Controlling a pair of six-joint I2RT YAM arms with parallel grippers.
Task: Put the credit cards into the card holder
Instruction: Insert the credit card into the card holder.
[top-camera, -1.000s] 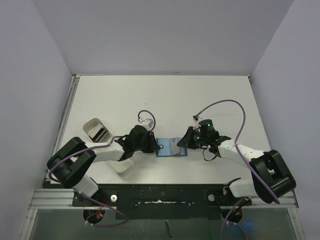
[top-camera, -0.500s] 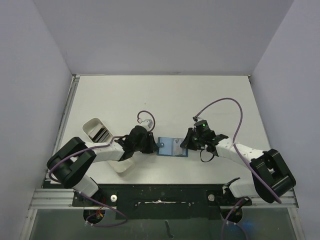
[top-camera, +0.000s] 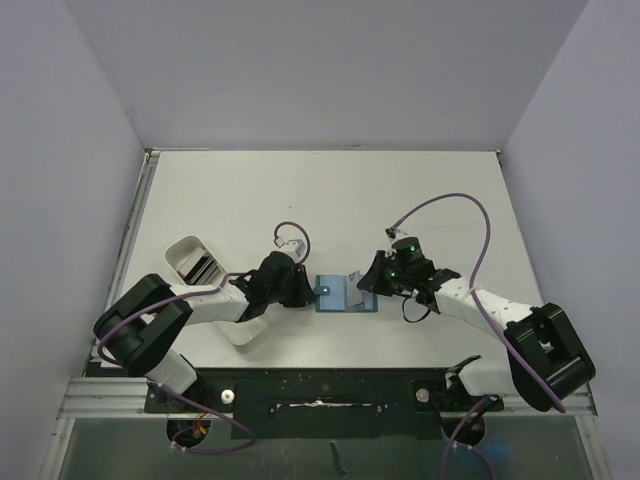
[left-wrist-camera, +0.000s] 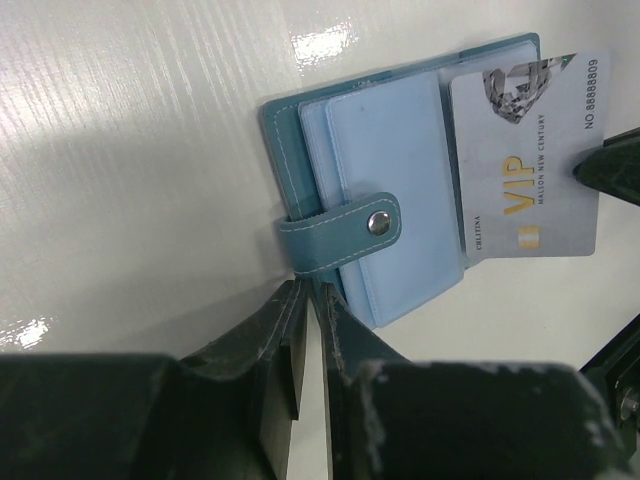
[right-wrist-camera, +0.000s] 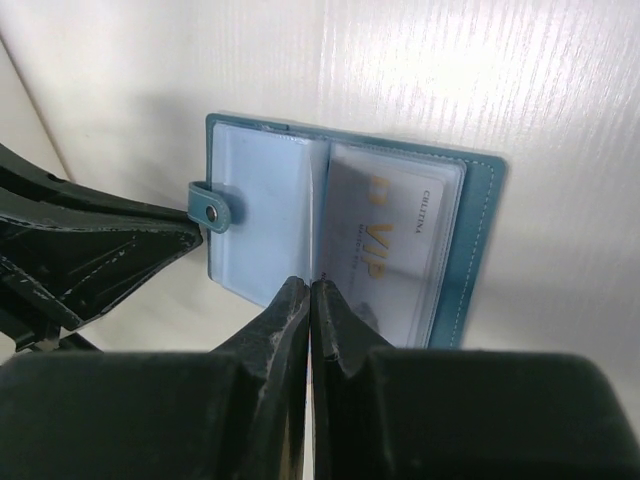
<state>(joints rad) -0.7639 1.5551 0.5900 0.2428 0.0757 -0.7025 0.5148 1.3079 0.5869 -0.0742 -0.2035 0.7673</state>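
Note:
The teal card holder (top-camera: 335, 295) lies open on the table between both arms, pale blue sleeves up (left-wrist-camera: 385, 160). My left gripper (top-camera: 303, 290) is shut on its strap edge (left-wrist-camera: 312, 292), just below the snap stud (left-wrist-camera: 378, 222). My right gripper (top-camera: 366, 287) is shut on a whitish VIP credit card (left-wrist-camera: 525, 150). The card stands on edge over the holder's right half. From the right wrist it is a thin line (right-wrist-camera: 325, 210) above the fingertips (right-wrist-camera: 311, 287). A second VIP card (right-wrist-camera: 390, 250) lies flat inside the right sleeve.
A long white tray (top-camera: 200, 265) lies at the left, partly under the left arm, with something dark and striped in its far end. Purple cables (top-camera: 292, 235) loop over both wrists. Grey walls close the table on three sides.
The right wrist has shifted a little to and fro beside the holder, the card still in its grip. The left arm and the holder have kept still.

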